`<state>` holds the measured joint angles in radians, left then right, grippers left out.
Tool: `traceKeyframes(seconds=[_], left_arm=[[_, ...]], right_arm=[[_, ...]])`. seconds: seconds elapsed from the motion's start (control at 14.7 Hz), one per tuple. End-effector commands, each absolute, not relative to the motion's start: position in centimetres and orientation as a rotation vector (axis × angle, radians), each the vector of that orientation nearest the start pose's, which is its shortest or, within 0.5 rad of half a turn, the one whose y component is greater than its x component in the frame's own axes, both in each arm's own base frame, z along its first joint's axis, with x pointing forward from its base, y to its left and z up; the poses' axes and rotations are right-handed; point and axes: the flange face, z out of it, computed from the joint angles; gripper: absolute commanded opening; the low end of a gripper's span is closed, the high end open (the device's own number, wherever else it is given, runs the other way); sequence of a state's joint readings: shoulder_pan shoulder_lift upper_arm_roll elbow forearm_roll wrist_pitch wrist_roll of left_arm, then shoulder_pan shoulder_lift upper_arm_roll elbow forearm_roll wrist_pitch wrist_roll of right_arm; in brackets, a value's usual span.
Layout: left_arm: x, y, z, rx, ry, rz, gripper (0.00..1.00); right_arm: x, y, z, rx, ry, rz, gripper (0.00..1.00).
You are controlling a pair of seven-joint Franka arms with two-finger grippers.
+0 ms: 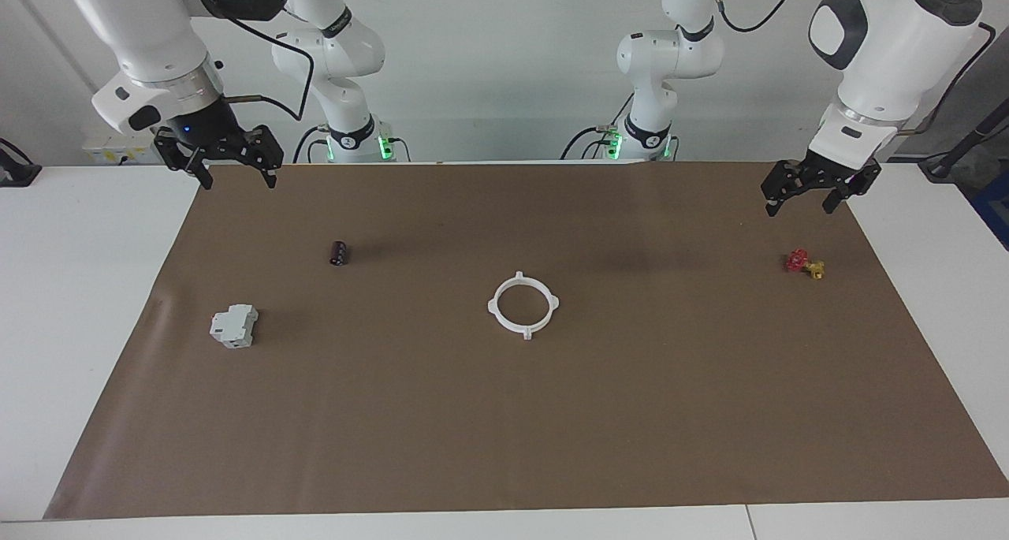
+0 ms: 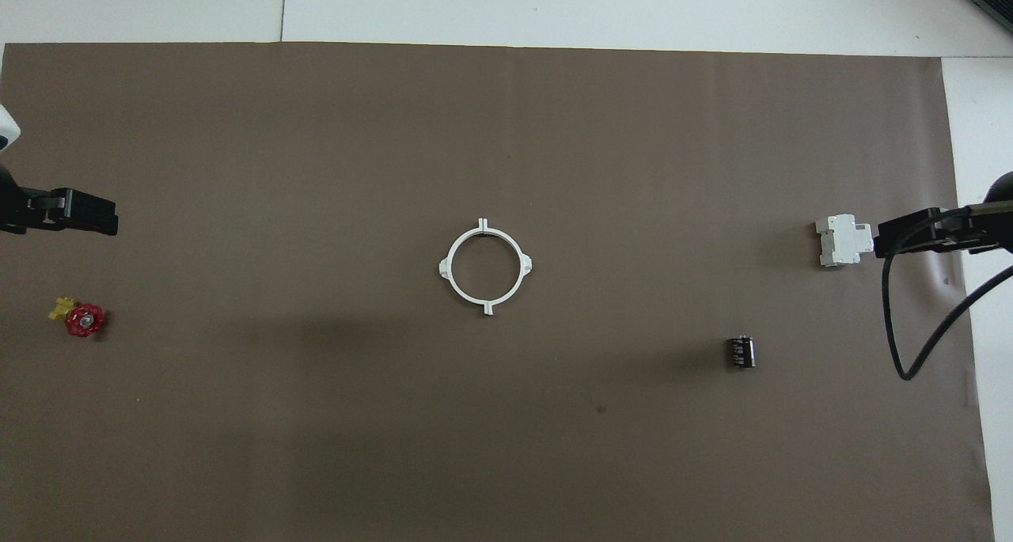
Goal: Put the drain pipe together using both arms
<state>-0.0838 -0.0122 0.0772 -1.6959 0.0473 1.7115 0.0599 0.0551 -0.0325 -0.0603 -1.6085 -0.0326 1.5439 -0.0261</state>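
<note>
The drain pipe (image 1: 495, 307) lies flat in the middle of the brown mat as one closed white ring with its little tabs sticking out; it also shows in the overhead view (image 2: 467, 297). My right gripper (image 1: 236, 179) hangs open and empty in the air over the mat's edge at the right arm's end; its tip shows in the overhead view (image 2: 902, 237). My left gripper (image 1: 800, 205) hangs open and empty over the mat's edge at the left arm's end, also seen in the overhead view (image 2: 79, 214). Neither gripper is near the ring.
A grey-white boxy block (image 1: 234, 325) (image 2: 843, 240) and a small black cylinder (image 1: 340, 253) (image 2: 741, 351) lie toward the right arm's end. A small red and yellow valve (image 1: 804, 263) (image 2: 81, 319) lies toward the left arm's end. The brown mat (image 1: 504, 445) covers the white table.
</note>
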Motion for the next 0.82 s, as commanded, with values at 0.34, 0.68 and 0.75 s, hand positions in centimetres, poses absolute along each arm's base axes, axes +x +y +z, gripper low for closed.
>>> traceKeyframes(seconds=[0.34,0.68,0.75], left_arm=[[55.83,0.20,58.86,-3.105,0.140,-0.057,1.00],[55.84,-0.06,58.80,-3.105,0.147,-0.058,1.00],[55.84,-0.06,58.80,-3.105,0.147,-0.058,1.00]], right_arm=[[53.79,-0.59,62.48,-3.163,-0.015,0.027,1.00],[53.77,-0.59,62.40,-3.163,-0.015,0.032,1.00],[53.73,-0.61,62.48,-3.165,-0.015,0.030,1.00]])
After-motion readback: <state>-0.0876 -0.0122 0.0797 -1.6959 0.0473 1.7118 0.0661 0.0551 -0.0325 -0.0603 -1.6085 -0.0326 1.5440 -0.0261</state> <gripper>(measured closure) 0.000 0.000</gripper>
